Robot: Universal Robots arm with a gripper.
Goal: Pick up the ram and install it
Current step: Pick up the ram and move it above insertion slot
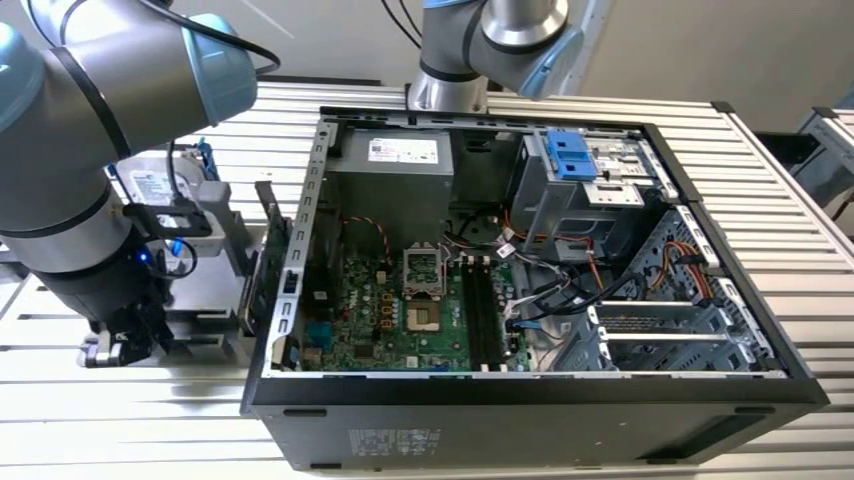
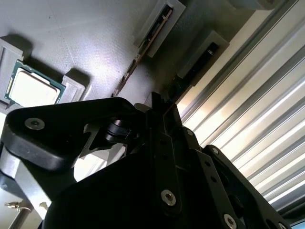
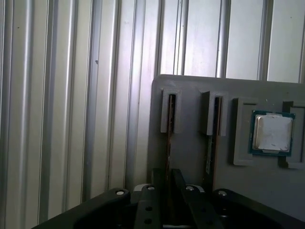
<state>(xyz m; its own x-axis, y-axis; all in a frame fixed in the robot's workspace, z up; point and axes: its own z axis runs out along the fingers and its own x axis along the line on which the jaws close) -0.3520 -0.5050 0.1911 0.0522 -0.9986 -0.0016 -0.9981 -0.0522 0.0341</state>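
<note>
Though my black claw (image 3: 168, 173) straddles the thin green edge-on ram stick (image 3: 167, 143) (neighbouring stick (image 3: 211, 148) close beside), I cannot tell whether it grips.

The counter (image 1: 120, 420) is formed of ribbed, light metal slats. An open computer case (image 1: 534, 415) is laid on its side upon it. In the first wrist view, a grey parts holder (image 3: 190, 143) is seated flat on the slats.

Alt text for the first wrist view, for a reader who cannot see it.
The black claw sits at the ram, a thin stick edge-on in a holder on a grey tray. A second stick stands in the next holder, a processor chip beyond it; the tray lies on a ribbed metal table.
</note>
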